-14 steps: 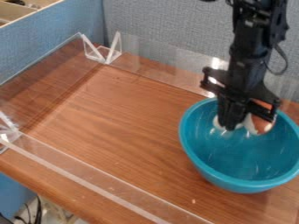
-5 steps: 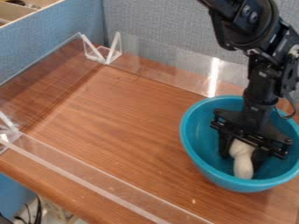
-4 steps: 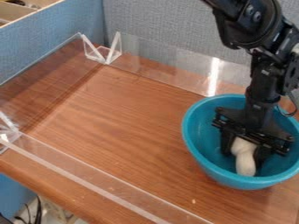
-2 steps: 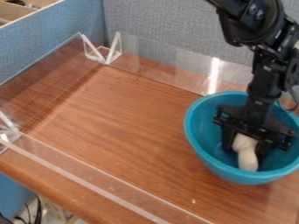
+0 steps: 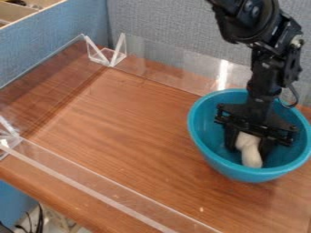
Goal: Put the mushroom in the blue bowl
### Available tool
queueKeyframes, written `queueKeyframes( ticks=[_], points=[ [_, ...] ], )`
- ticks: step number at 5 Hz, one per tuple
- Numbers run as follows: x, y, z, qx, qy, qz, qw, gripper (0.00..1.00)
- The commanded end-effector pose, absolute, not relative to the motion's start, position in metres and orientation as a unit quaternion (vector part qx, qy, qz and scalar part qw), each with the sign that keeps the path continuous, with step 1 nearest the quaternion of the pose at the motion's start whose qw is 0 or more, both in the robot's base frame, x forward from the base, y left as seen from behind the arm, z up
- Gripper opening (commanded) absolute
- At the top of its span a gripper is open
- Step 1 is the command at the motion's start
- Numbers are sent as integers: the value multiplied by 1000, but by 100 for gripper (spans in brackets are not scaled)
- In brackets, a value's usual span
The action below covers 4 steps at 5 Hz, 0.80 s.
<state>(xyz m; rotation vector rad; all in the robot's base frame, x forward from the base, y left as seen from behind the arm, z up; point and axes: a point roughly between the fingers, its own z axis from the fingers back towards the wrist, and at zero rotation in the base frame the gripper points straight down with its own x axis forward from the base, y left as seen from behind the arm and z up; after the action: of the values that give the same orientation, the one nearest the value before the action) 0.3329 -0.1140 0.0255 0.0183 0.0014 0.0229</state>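
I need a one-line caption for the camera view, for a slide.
Gripper lowered into the blue bowl around the mushroom, on a wooden table with clear barriers.

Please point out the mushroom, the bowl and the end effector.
mushroom [image 5: 250, 151], camera view, its cream body.
bowl [image 5: 206, 135], camera view, its left inner wall.
end effector [image 5: 255, 136], camera view, between its fingertips.

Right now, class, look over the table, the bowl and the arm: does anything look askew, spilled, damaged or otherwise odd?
Nothing stands out. The blue bowl sits upright on the wooden table, the mushroom lies inside it, and the gripper reaches down into the bowl over it. No spill or breakage shows.
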Motion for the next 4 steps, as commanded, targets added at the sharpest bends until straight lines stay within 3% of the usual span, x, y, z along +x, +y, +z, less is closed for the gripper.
queueKeyframes(
  ticks=[1, 4],
  points=[
    [328, -100, 31, 9, -11, 19, 1000, 0],
    [341, -85, 45, 4, -14, -23, 1000, 0]
  ],
)
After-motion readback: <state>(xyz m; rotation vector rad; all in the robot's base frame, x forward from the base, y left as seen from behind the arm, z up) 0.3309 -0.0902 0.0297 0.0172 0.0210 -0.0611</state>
